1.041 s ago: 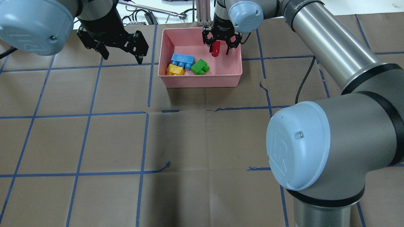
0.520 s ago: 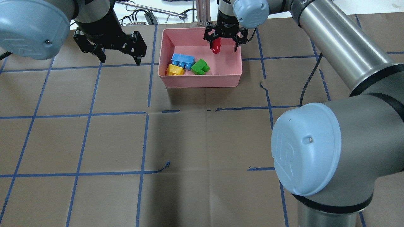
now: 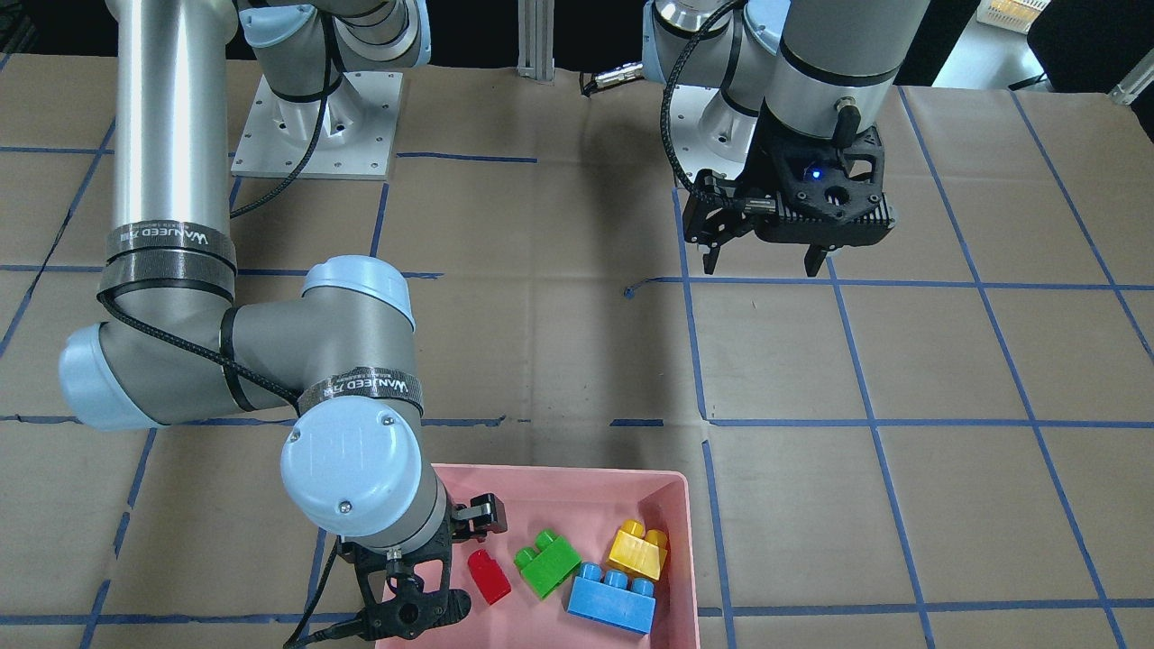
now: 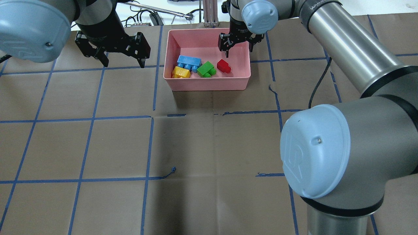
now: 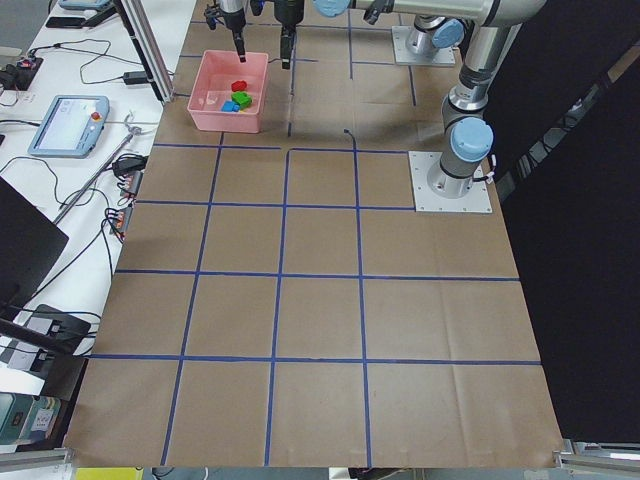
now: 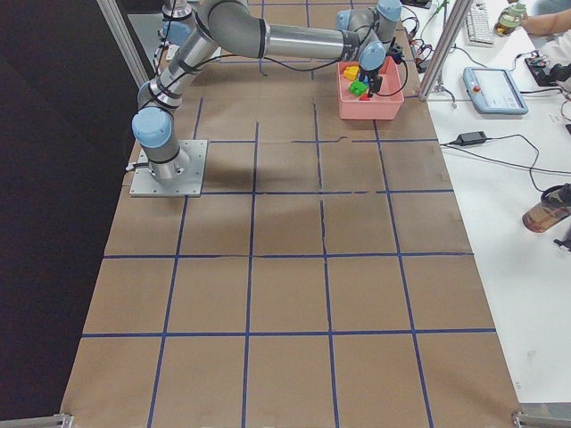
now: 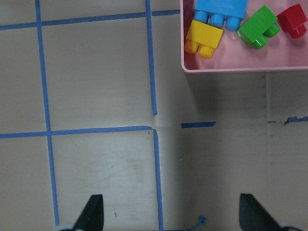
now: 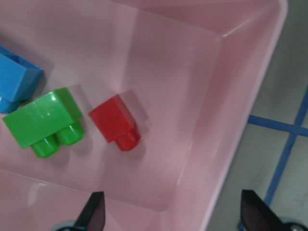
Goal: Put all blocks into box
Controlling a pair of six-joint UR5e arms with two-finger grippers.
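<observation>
All the blocks lie in the pink box [image 4: 207, 82]: blue block [image 4: 189, 61], yellow block [image 4: 180, 72], green block [image 4: 206, 69] and red block [image 4: 223, 65]. The red one lies on its side to the right of the green one, as the right wrist view shows [image 8: 114, 121]. My right gripper [image 4: 239, 49] is open and empty above the box's far right part. My left gripper [image 4: 122, 61] is open and empty over the table to the left of the box, clear of it.
The table is brown paper with a grid of blue tape lines [image 4: 94, 117]. Cables and a metal post [image 4: 209, 13] lie past the table's far edge behind the box. The right arm's elbow [image 4: 315, 150] hangs large over the near right.
The right gripper opened and let go of the red block, which now lies in the box beside the green one. The gripper moved a little sideways and turned. The left gripper stayed about where it was.
</observation>
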